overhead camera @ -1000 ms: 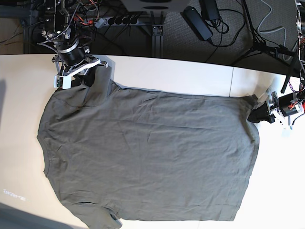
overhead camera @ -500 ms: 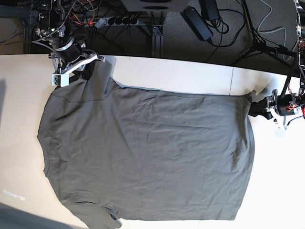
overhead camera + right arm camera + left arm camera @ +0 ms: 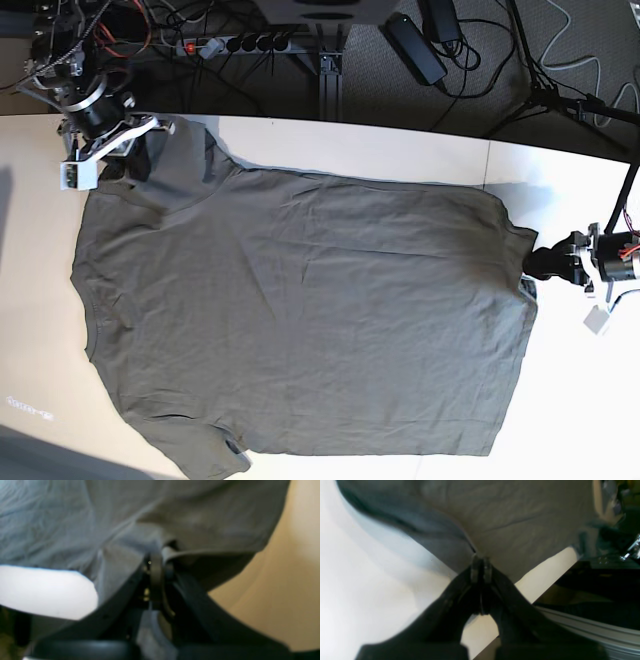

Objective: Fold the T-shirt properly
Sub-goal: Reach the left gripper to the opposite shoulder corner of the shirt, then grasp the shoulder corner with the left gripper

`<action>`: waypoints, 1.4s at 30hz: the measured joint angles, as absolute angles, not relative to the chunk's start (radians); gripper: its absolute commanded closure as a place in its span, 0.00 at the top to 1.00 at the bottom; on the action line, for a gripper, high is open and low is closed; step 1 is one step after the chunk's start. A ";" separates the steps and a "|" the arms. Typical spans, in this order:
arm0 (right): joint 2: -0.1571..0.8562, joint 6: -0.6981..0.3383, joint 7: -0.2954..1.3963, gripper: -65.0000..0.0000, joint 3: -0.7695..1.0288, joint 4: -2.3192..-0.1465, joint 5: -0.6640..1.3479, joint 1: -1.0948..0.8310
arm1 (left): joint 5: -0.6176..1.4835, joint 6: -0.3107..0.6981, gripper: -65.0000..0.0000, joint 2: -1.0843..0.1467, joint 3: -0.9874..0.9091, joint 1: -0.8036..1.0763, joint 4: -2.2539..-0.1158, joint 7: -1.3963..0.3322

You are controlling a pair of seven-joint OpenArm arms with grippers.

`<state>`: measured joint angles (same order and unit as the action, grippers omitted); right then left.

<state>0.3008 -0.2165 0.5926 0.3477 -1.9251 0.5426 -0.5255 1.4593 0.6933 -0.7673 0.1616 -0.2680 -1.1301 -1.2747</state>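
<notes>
The dark olive-grey T-shirt (image 3: 300, 320) lies spread flat on the white table (image 3: 400, 150), neck toward the left and hem toward the right. My right gripper (image 3: 138, 150) is at the far left corner, shut on the upper sleeve, which is pulled out toward it. In the right wrist view its fingers (image 3: 156, 567) pinch a fold of the T-shirt (image 3: 175, 512). My left gripper (image 3: 537, 265) is at the right, shut on the hem edge. The left wrist view shows its fingertips (image 3: 480, 566) pressed together on the T-shirt (image 3: 520, 517).
Behind the table's far edge are a power strip (image 3: 235, 44), a black adapter (image 3: 415, 48), loose cables and a stand's legs (image 3: 560, 95). A seam (image 3: 487, 165) runs across the table on the right. The lower sleeve (image 3: 210, 455) reaches the near edge.
The left gripper has shut on the hem and shifted toward the near side. The right gripper has pulled the sleeve farther back and left, and the shirt has slid left.
</notes>
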 measured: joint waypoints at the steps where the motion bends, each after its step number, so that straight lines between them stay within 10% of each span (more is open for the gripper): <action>1: 0.312 -0.218 0.592 0.00 0.352 -1.933 0.544 -0.525 | 1.460 0.693 0.00 -0.768 0.162 -0.276 -1.131 -1.274; 17: 0.337 -0.219 0.592 0.00 0.354 -1.934 0.545 -0.524 | 1.361 0.693 0.00 -0.774 0.162 -0.273 -1.131 -1.256; 21: 0.338 -0.220 0.592 0.00 0.354 -1.934 0.545 -0.524 | 1.281 0.693 0.54 -0.776 0.162 -0.258 -1.132 -1.216; 23: 0.337 -0.220 0.592 0.00 0.354 -1.934 0.544 -0.524 | 1.213 0.693 0.65 -0.785 0.163 -0.243 -1.132 -1.177; 42: 0.337 -0.221 0.592 0.00 0.354 -1.934 0.543 -0.524 | 1.221 0.691 0.65 -0.831 0.156 -0.141 -1.016 -1.117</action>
<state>0.3374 -0.2207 0.5919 0.3538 -1.9335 0.5426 -0.5236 1.2213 0.6914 -0.8314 0.1558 -0.1410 -1.0157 -1.1172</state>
